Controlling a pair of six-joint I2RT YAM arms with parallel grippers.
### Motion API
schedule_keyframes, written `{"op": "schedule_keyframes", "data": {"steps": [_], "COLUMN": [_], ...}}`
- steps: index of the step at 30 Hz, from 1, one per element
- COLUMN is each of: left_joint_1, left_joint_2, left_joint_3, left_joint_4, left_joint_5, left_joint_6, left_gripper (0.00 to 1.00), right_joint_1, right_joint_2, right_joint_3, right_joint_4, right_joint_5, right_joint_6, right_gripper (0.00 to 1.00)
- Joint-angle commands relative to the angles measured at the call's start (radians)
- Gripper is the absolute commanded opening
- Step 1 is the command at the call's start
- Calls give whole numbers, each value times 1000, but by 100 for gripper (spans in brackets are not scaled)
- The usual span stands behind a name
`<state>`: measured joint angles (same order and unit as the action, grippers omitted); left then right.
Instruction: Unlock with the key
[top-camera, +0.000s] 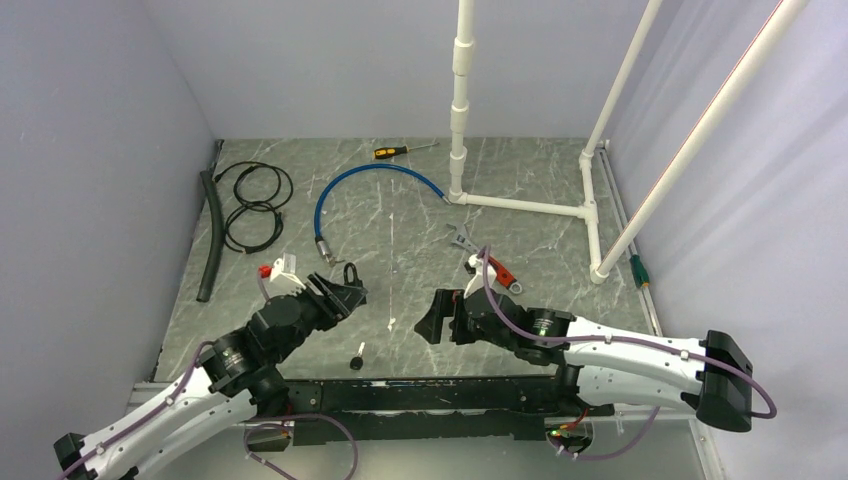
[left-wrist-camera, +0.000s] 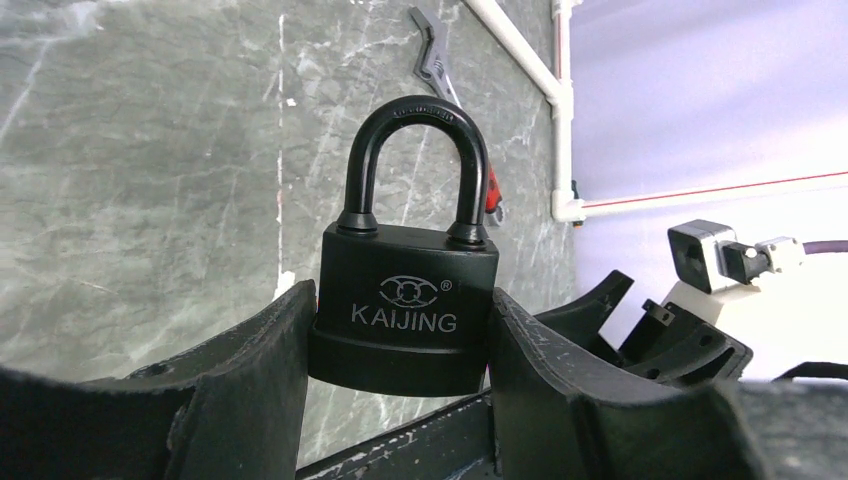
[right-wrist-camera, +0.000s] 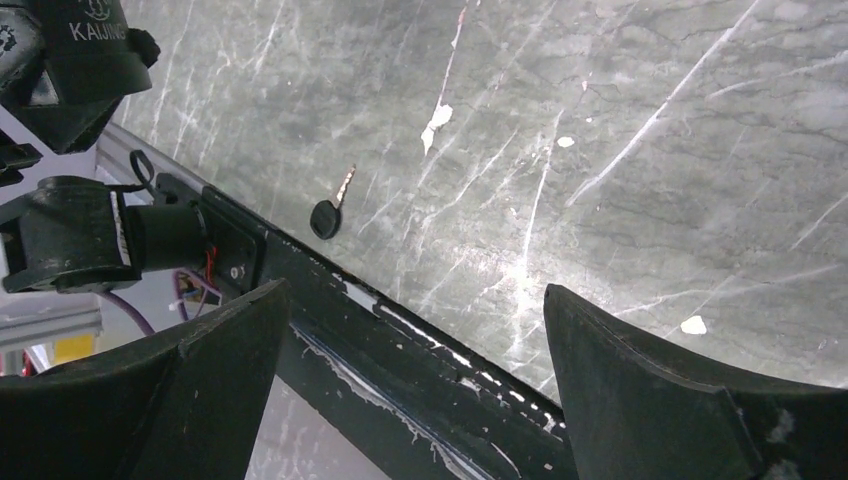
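Note:
A black padlock (left-wrist-camera: 405, 310) marked KAIJING, its shackle closed, stands upright between the fingers of my left gripper (left-wrist-camera: 400, 296), which is shut on its body. In the top view that gripper (top-camera: 345, 287) hovers left of centre with the padlock's shackle (top-camera: 351, 272) sticking out. A small key (top-camera: 356, 357) with a black head lies flat on the table near the front rail, between the two arms. It also shows in the right wrist view as the key (right-wrist-camera: 328, 210), beyond my right gripper (right-wrist-camera: 415, 290). The right gripper (top-camera: 432, 320) is open and empty, to the right of the key.
A black rail (top-camera: 420, 385) runs along the near edge. Farther back lie a blue hose (top-camera: 340, 190), coiled black cables (top-camera: 255, 205), a black tube (top-camera: 208, 235), a screwdriver (top-camera: 395, 151), a red-handled wrench (top-camera: 500, 272) and a white pipe frame (top-camera: 520, 205).

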<state>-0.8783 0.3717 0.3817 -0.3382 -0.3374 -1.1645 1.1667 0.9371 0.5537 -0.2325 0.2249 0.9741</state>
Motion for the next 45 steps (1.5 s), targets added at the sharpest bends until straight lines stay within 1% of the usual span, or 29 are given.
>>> {"op": "schedule_keyframes", "data": {"steps": [1, 4, 6, 8, 9, 11, 13, 16, 20, 25, 27, 33, 36, 41, 45], "left_joint_1": [0, 1, 0, 1, 0, 0, -1, -1, -1, -1, -3, -4, -6, -11, -19], "left_joint_2": [-35, -64, -105, -136, -148, -165, -182, -214, -244, -260, -266, -279, -281, -296, -307], "left_joint_3": [52, 104, 136, 177, 203, 264, 318, 388, 465, 469, 461, 467, 462, 457, 453], "left_joint_4": [-42, -174, -259, -346, -397, -511, -603, -672, -728, -808, -826, -816, -820, -827, -832], "left_joint_5": [-77, -127, -164, -199, -216, -261, -291, -310, -348, -341, -343, -353, -348, -357, -368], "left_joint_6": [-25, -3, 21, 45, 49, 43, 43, 77, 128, 87, 66, 86, 78, 66, 56], "left_gripper": [0, 0, 0, 0, 0, 0, 0, 0, 0, 0, 0, 0, 0, 0, 0], "right_joint_1": [6, 21, 51, 103, 132, 185, 222, 235, 248, 261, 262, 261, 260, 260, 260], "right_joint_2": [26, 94, 165, 263, 338, 444, 539, 667, 820, 966, 1013, 1105, 1137, 1181, 1200], "right_joint_3": [-4, 19, 80, 197, 265, 394, 491, 597, 745, 901, 935, 1006, 1036, 1055, 1041], "right_joint_4": [53, 78, 45, -78, -149, -276, -342, -378, -422, -470, -473, -477, -513, -551, -532], "right_joint_5": [0, -20, -5, 68, 120, 180, 206, 195, 168, 163, 150, 142, 151, 142, 111], "right_joint_6": [21, 57, 87, 137, 159, 194, 234, 276, 289, 289, 286, 265, 271, 279, 250], "right_gripper": [98, 95, 94, 94, 94, 96, 96, 94, 89, 86, 85, 80, 79, 69, 55]}}
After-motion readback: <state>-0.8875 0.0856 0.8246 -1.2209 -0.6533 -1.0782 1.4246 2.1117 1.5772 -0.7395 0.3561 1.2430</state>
